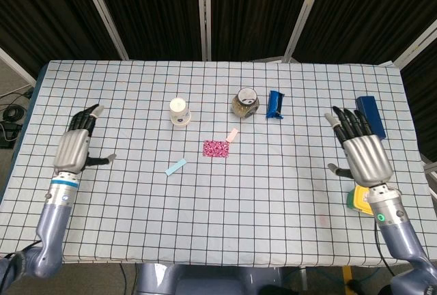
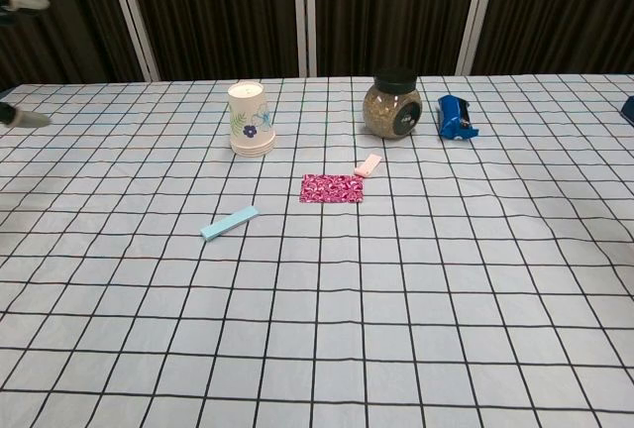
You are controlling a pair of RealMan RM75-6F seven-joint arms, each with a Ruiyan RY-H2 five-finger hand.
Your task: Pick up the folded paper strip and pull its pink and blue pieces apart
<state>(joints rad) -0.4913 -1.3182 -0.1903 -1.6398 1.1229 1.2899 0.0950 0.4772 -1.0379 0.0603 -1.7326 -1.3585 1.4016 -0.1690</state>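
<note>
Head view has both arms drawn out to the table's [image 1: 225, 240] sides, the left robot hand [image 1: 75, 146] and right robot hand [image 1: 362, 151] each empty with fingers spread. Mid-table the blue piece [image 1: 176, 166] lies alone, well apart from the pink piece [image 1: 232, 134], which touches a patterned pink pad's [image 1: 216, 148] corner; farther back stand a paper cup [image 1: 179, 111] and jar [image 1: 245, 102]

tablecloth [image 2: 416, 289]: I see white with a black grid
strips: pink strip [image 2: 368, 164], blue strip [image 2: 229, 222]
packet [image 2: 332, 188]: magenta speckled
cup [image 2: 249, 119]: white, floral print
</note>
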